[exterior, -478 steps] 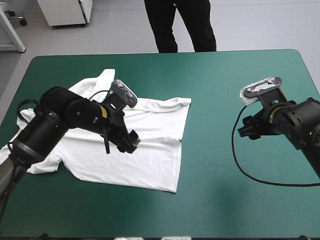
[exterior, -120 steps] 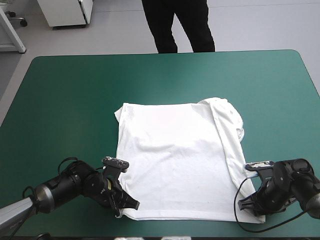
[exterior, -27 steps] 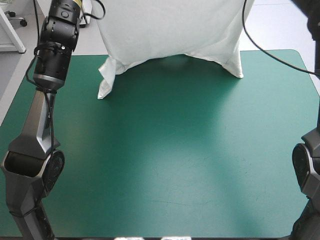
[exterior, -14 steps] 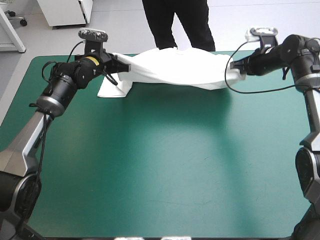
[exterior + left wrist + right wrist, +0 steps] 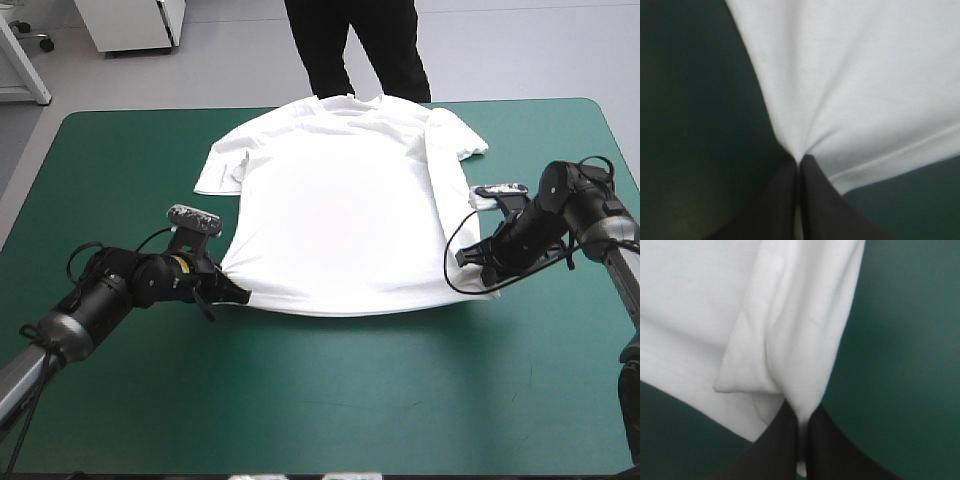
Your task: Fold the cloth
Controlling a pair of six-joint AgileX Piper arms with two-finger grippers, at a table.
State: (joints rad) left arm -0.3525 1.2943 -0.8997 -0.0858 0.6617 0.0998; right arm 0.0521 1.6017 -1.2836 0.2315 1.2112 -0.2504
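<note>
Its far part lying on the teal-green counter (image 5: 330, 400) and its hem held up above it, the white T-shirt (image 5: 330, 210) spreads across the far half in the high view, collar toward the far edge and hem toward the near one. One sleeve is bunched at the shirt's left side, and a long fold runs down its right side. Both arms reach in low. The left jaws are clamped on the hem's left corner and the right jaws on the hem's right corner. From the left wrist, the two black fingers (image 5: 777, 205) meet in a pointed arch, all but closed, with the T-shirt (image 5: 865, 75) pinched between their tips. Creases fan out from the pinch, the stitched hem runs off to one side, and bare counter (image 5: 690, 125) shows beside the cloth. From the right wrist, the fingers (image 5: 832, 450) likewise close on the T-shirt (image 5: 700, 300). They grip a doubled flap of cloth at the corner, with bare counter (image 5: 900, 340) alongside it.
</note>
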